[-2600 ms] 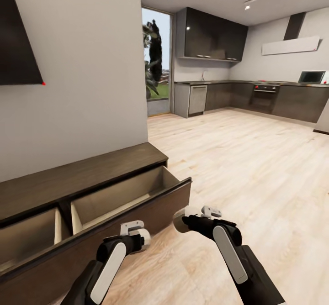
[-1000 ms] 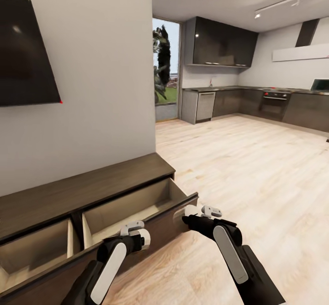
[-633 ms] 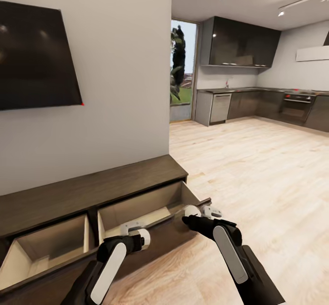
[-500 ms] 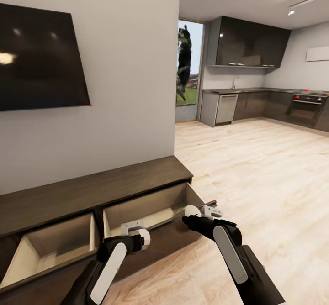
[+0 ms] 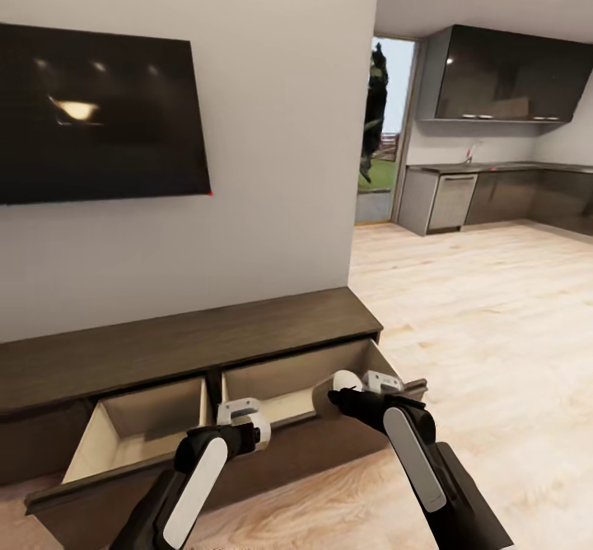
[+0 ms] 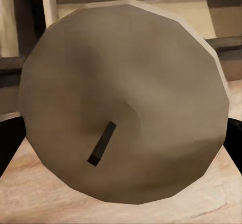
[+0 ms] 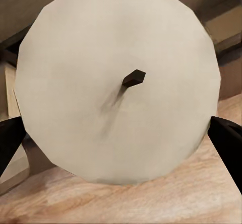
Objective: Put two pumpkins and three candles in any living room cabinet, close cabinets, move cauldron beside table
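Left hand (image 5: 240,415): clenched on the left candle (image 6: 121,103). The left wrist view shows dark fingertips (image 6: 10,143) at either side of the pale disc, with its wick facing the camera.
Right hand (image 5: 362,387): clenched on the right candle (image 7: 118,83) in the same way, with fingertips (image 7: 228,138) flanking the disc.
Task's thing: the cabinet (image 5: 189,344) stands against the wall under the dark screen (image 5: 99,114). Both of its drawers are pulled open, and what can be seen of their insides looks bare.
Left arm pose: elbow low and forearm reaching forward. The hand is level with the cabinet's front, just before the divider between the left drawer (image 5: 136,426) and the right drawer (image 5: 280,377).
Right arm pose: forearm angled inward. The hand is at the front edge of the right drawer, near the cabinet's outer end.
Risk 1: the candles seem to be carried at about the height of the drawer fronts. Pushing ahead without lifting could knock a candle against the front panel and loosen it from the hand.
Risk 2: letting go short of the drawer opening would drop a candle onto the floor (image 5: 494,328) before the cabinet, where it could roll away.
Risk 3: an arm or the base brushing an open front could push a drawer partly shut and narrow the opening.
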Motion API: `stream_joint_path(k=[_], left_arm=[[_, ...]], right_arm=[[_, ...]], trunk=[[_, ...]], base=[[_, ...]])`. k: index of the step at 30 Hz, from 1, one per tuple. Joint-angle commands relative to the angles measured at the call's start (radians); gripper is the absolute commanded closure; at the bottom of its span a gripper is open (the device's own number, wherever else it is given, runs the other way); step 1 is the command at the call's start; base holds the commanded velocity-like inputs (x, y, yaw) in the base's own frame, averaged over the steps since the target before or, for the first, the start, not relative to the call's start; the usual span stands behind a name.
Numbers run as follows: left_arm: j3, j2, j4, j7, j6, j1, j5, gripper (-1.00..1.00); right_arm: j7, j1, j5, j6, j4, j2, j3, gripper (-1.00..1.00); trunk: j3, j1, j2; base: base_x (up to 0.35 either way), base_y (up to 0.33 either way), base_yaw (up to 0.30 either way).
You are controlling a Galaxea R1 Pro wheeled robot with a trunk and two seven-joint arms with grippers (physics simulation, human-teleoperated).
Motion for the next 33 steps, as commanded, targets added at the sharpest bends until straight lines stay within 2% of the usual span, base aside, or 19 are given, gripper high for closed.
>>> stream_joint_path(k=[1, 8, 19, 28, 33], left_arm=[[-0.001, 0.000, -0.001, 0.010, 0.001, -0.001, 0.009, 1.00], [-0.002, 0.002, -0.001, 0.010, 0.001, -0.001, 0.008, 1.00], [-0.003, 0.004, -0.001, 0.010, 0.001, -0.001, 0.009, 1.00], [-0.003, 0.003, -0.001, 0.010, 0.001, -0.001, 0.009, 1.00], [-0.003, 0.004, -0.001, 0.010, 0.001, -0.001, 0.009, 1.00]], right_arm=[[-0.010, -0.001, -0.012, 0.001, -0.002, 0.000, 0.000, 1.00], [-0.010, -0.001, -0.013, 0.002, -0.002, -0.002, 0.000, 1.00], [-0.010, -0.001, -0.021, 0.001, -0.007, -0.003, -0.001, 1.00], [-0.009, -0.001, -0.021, 0.001, -0.008, -0.003, 0.000, 1.00], [-0.007, -0.001, -0.021, 0.001, -0.008, -0.003, 0.000, 1.00]], trunk=[[-0.001, 0.000, -0.001], [-0.001, 0.000, -0.001], [-0.001, 0.000, -0.001], [-0.001, 0.000, -0.001], [0.004, 0.000, -0.001]], base=[[0.000, 0.000, 0.291], [0.048, -0.007, 0.291], [0.271, -0.168, 0.270], [0.264, -0.244, 0.026], [0.244, -0.172, -0.112]])
